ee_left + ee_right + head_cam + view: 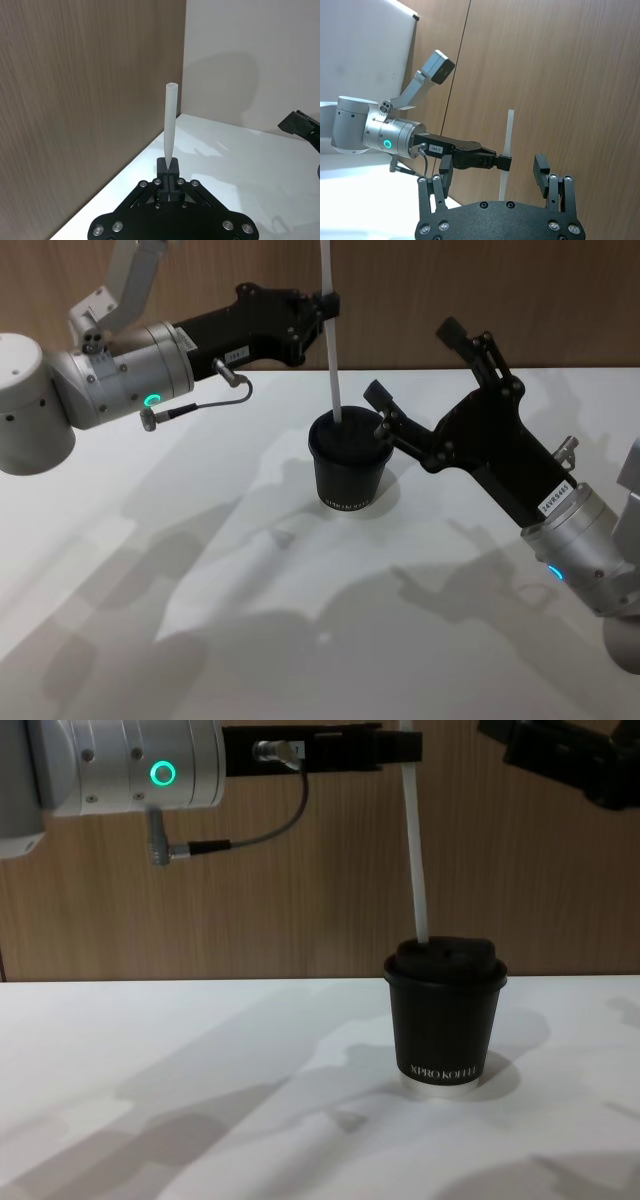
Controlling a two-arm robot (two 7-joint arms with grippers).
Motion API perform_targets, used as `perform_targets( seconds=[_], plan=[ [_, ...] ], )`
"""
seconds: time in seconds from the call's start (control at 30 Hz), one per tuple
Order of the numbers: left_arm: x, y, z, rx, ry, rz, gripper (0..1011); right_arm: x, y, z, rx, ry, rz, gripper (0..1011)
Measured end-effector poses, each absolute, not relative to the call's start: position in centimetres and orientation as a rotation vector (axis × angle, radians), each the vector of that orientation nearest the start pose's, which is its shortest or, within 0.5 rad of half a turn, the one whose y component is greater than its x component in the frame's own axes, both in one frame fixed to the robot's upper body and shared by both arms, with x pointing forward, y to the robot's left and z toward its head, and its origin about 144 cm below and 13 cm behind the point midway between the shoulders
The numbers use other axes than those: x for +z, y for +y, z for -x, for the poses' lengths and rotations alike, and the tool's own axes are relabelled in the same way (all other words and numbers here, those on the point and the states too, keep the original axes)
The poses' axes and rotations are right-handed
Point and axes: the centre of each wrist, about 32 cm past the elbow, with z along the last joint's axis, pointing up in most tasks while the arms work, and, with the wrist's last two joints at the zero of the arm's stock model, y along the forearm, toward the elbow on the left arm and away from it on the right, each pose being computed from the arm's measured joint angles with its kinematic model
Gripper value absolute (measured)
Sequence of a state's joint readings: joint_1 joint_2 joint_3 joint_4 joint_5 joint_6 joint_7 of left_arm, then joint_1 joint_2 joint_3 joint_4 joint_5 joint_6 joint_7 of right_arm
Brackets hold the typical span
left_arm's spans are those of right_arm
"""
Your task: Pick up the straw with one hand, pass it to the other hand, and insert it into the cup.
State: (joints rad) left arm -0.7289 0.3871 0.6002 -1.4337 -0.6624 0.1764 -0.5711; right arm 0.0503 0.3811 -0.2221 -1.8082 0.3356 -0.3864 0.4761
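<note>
Most of the job looks done: left gripper [328, 306] pinches the straw [331, 350] upright w/ its tip at the lid of the cup [347, 472], not yet released, right gripper [415, 385] wide open beside.

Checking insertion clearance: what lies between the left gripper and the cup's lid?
In the chest view, the straw alone spans that stretch: the left gripper pinches it near the top, and its lower end meets the lid of the cup.
</note>
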Motion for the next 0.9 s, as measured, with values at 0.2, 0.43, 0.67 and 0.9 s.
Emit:
perform_targets(
  seconds=[0.2,0.43,0.67,0.9],
  plan=[
    [132.92,18.77,-59.04,0.495,-0.106,0.058,8,122.67,-24.49,-45.48,-0.771,-0.488,-0.334,1001],
    [132.86,18.82,-59.23,0.493,-0.108,0.051,10,122.67,-24.49,-45.48,-0.771,-0.488,-0.334,1001],
    [132.76,18.80,-59.44,0.487,-0.107,0.043,8,122.67,-24.49,-45.48,-0.771,-0.488,-0.334,1001],
    [132.71,18.77,-59.63,0.478,-0.107,0.035,8,122.67,-24.49,-45.48,-0.771,-0.488,-0.334,1001]
  ],
)
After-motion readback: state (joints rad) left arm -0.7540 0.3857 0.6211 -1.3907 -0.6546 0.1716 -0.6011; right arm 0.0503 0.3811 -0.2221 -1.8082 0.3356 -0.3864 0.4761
